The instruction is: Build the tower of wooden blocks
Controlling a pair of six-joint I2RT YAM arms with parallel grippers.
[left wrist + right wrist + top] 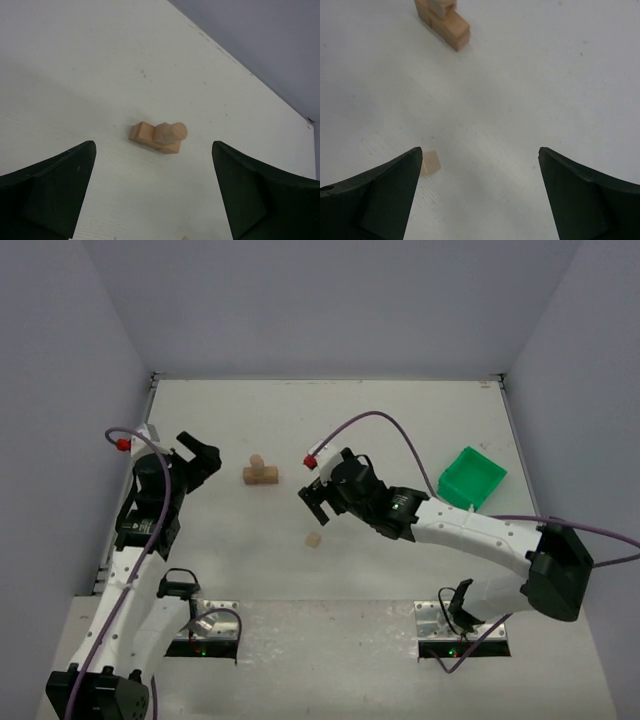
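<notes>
Left of table centre, toward the far side, the wood block tower [260, 473] sits on the white table [400, 405]: a low flat base of tan blocks with one smaller piece standing upright on top. In the left wrist view the top piece looks rounded.

Left gripper [200, 453] hovers just left of the tower and points at it. Its jaws are spread wide with nothing pinched. It is apart from the tower, with bare tabletop between.

Right gripper [313, 502] hangs right of the tower and nearer the arm bases. Its jaws are also spread wide and hold nothing.

Loose cube [313, 539] lies alone on the table, just on the near side of the right gripper and well apart from the tower. In the right wrist view the cube sits just beside the inner edge of the view-left finger [380, 195]; cannot tell whether they touch. The tower is at that view's top edge, partly cut off by the frame, with bare table between cube and tower.

Green bin [472, 477] stands at the right side of the table, turned at an angle to the table edge. It is just beyond the right arm's forearm and well apart from all the blocks. Purple cable [372, 414] arcs from the right wrist toward the bin. Grey walls [320, 300] enclose the table on three sides.
</notes>
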